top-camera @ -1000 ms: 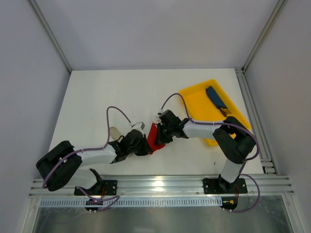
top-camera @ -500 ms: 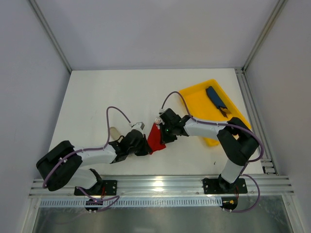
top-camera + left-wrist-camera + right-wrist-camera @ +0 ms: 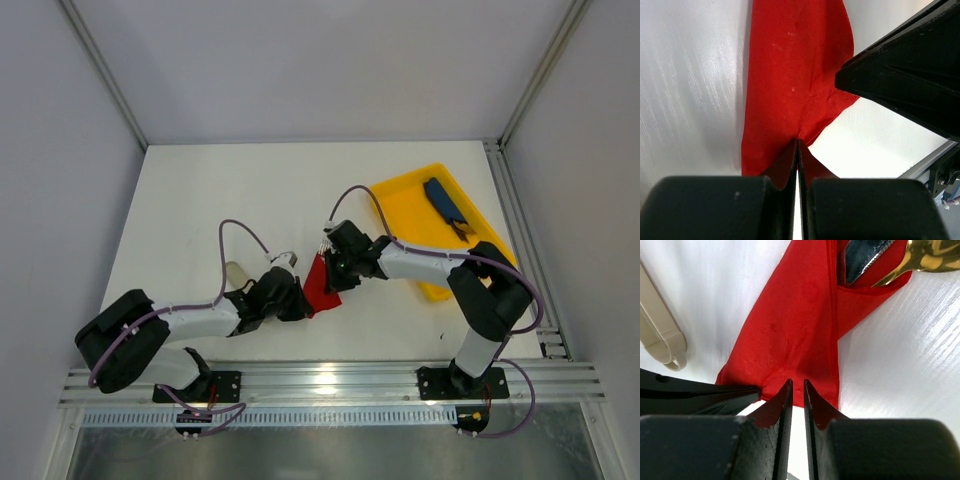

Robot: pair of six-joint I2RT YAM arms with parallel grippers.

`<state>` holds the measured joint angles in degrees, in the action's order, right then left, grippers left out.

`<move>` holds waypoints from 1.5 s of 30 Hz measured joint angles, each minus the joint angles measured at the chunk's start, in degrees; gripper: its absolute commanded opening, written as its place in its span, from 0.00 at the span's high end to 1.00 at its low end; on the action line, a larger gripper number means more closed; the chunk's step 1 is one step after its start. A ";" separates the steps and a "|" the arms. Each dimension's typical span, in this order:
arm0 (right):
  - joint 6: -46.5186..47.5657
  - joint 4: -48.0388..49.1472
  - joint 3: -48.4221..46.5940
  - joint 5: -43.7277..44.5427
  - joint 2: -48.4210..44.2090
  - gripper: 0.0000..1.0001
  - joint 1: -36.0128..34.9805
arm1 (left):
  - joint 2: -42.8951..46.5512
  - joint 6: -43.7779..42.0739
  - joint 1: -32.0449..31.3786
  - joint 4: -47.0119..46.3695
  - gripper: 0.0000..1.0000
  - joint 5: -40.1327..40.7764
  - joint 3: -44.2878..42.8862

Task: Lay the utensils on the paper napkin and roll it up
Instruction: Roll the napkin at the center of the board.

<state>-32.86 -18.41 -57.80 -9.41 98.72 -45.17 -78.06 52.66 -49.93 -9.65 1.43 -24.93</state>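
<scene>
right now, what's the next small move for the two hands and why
Probably roll the pinched edge further over the utensils: the left hand pinches and the right hand is just over the red napkin, which is loosely folded over them, not yet a tight roll.

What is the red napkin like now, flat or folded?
Folded. In the right wrist view the paper napkin lies doubled over the utensils, whose shiny ends poke out of its fold. The left gripper pinches one edge.
</scene>
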 measured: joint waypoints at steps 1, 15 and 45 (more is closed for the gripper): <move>0.00 0.42 0.09 -0.11 0.00 0.82 0.00 | 0.00 0.07 0.00 0.00 1.00 0.00 0.00; 0.44 0.42 1.68 3.89 0.55 0.82 -0.13 | -0.02 0.94 0.00 0.02 1.00 0.07 0.00; 2.25 6.36 2.38 -3.98 -0.22 0.47 7.58 | -0.09 1.01 -0.04 0.00 1.00 0.04 0.00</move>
<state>-30.61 -12.05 -55.42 -13.39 98.50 -37.58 -78.15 53.67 -49.98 -9.65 1.48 -24.93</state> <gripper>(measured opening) 0.543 0.002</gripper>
